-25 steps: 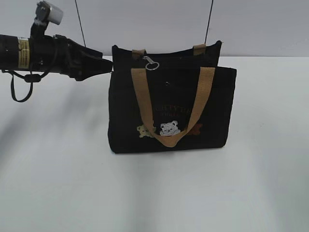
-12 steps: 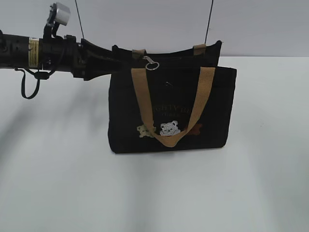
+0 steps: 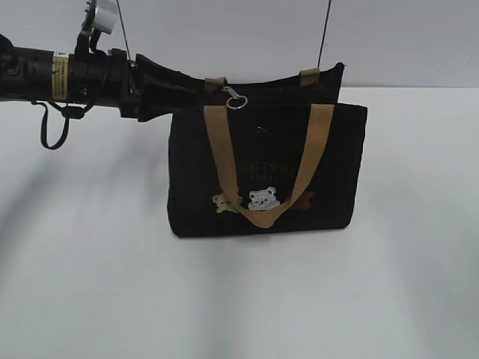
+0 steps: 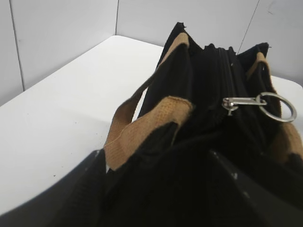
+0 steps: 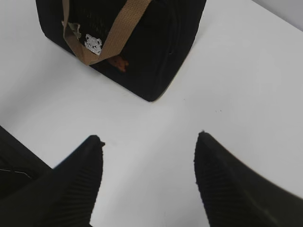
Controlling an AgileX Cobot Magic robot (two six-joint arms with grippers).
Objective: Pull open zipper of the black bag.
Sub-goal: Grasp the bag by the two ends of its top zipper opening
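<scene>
Black bag [image 3: 266,168] upright on white desk [image 3: 97,284], toward far edge, roughly mid-width, front w/ bear patches facing cam. Tan front strap [image 3: 258,161] hangs in a U over front panel; rear strap stubs at top seam. Zipper [image 4: 222,71] runs along top seam, looks closed as far as visible; silver ring pull [image 3: 235,99] sits near bag's left end, ring lying toward front side.

Left gripper [image 3: 196,84] reaches in horizontally from left at bag-top height, tips over bag's top left corner, just short of ring pull. Jaws spread, straddling bag's end in wrist view, nothing grasped; contact w/ fabric – can't tell, black on black. Ring pull [image 4: 265,101] lies ahead of jaws, apart from them.

Right gripper [image 5: 147,156] not in ext view; wrist cam shows jaws released, spread wide, empty, above bare desk, well clear of bag [image 5: 156,47], looking at its front right corner.
</scene>
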